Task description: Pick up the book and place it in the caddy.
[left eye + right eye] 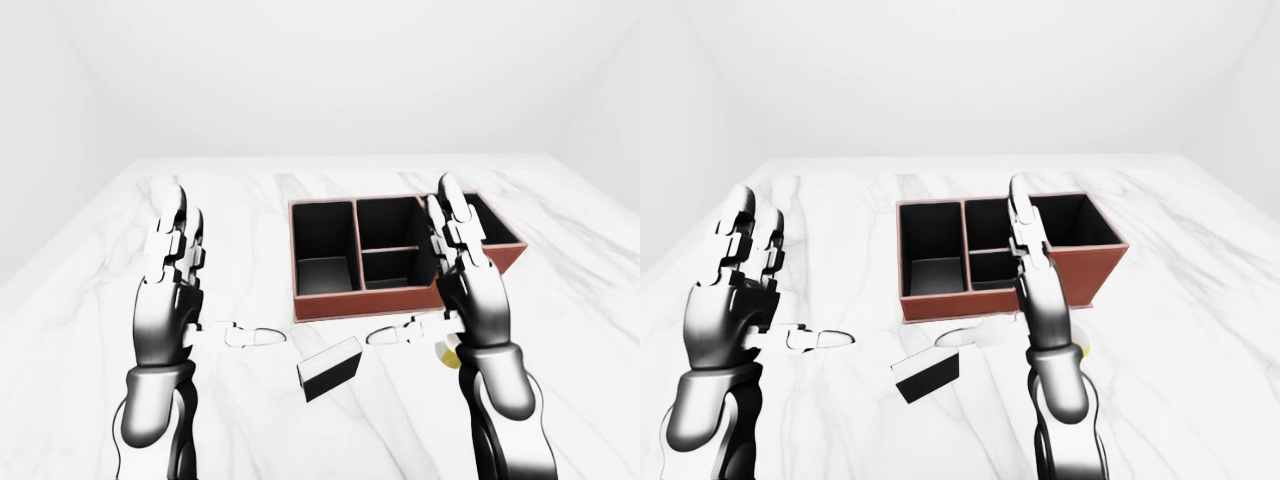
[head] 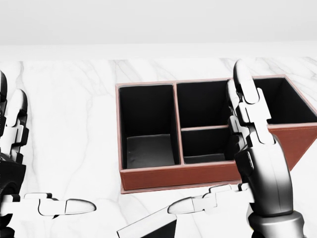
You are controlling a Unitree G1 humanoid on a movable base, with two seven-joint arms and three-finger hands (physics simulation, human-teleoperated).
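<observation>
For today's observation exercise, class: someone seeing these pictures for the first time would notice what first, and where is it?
Two shiny robot hands stand raised with open fingers, the left hand at the left of the left-eye view and the right hand at its right. Between them sits a reddish-brown caddy with dark compartments on the white marble table. Below the caddy a small dark book lies untouched on the table.

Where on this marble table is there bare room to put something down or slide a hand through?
The marble table is bare left of the left hand, and right of the caddy past the right hand. The caddy's compartments are all empty. It is crowded between the hands, where the book lies below the caddy.
</observation>
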